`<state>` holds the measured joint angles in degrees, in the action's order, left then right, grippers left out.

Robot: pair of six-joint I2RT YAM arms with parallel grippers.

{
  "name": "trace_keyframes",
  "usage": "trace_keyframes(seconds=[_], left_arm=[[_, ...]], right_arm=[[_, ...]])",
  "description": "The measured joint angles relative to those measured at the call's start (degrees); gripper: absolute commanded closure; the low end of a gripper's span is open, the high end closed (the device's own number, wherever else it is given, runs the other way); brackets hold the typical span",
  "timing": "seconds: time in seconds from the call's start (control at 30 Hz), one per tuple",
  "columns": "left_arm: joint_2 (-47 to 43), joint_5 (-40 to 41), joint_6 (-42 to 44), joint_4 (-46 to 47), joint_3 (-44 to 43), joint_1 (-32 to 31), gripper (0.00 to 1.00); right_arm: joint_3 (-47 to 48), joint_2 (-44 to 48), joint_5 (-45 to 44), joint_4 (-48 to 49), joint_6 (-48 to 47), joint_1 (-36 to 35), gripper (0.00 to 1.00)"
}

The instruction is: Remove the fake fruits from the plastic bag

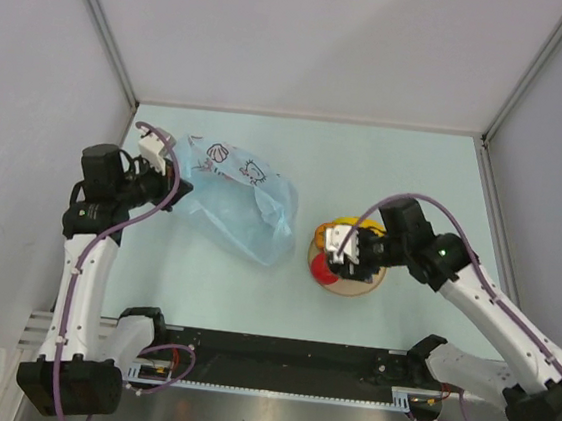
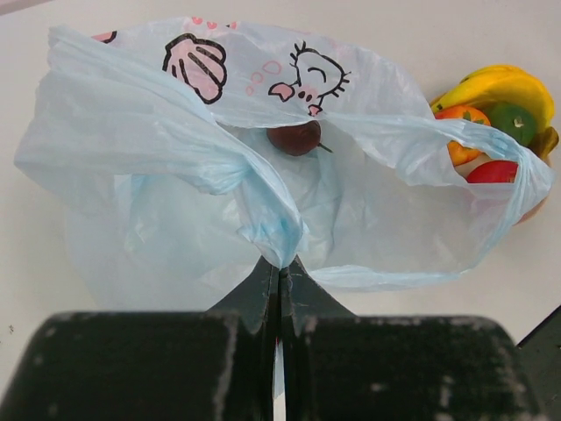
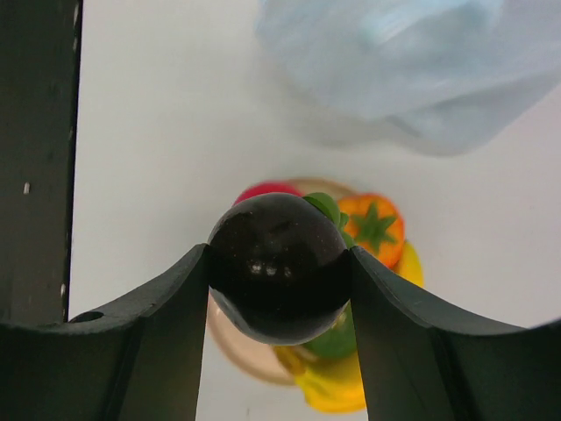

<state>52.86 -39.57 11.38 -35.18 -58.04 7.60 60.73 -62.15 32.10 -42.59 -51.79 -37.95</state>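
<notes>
The light blue plastic bag lies at the middle left, its printed white patch at the far side. My left gripper is shut on a bunched fold of the bag, as the left wrist view shows. A dark maroon fruit shows inside the bag's opening. My right gripper is shut on another dark maroon round fruit, held above the tan plate. On the plate lie a red apple, an orange-red fruit, a green one and a yellow banana.
The tan plate sits right of the bag, under my right gripper. Grey walls close the table on the left, back and right. A black rail runs along the near edge.
</notes>
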Motion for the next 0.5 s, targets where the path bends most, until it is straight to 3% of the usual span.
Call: trace_keyframes(seconds=[0.2, 0.5], left_arm=[[0.13, 0.00, -0.81, 0.42, 0.17, 0.00, 1.00], [1.16, 0.37, -0.83, 0.37, 0.17, 0.00, 0.99]], right_arm=[[-10.64, 10.23, -4.81, -9.11, -9.55, 0.28, 0.63], [-21.09, 10.80, -11.17, -7.39, -12.76, 1.18, 0.60]])
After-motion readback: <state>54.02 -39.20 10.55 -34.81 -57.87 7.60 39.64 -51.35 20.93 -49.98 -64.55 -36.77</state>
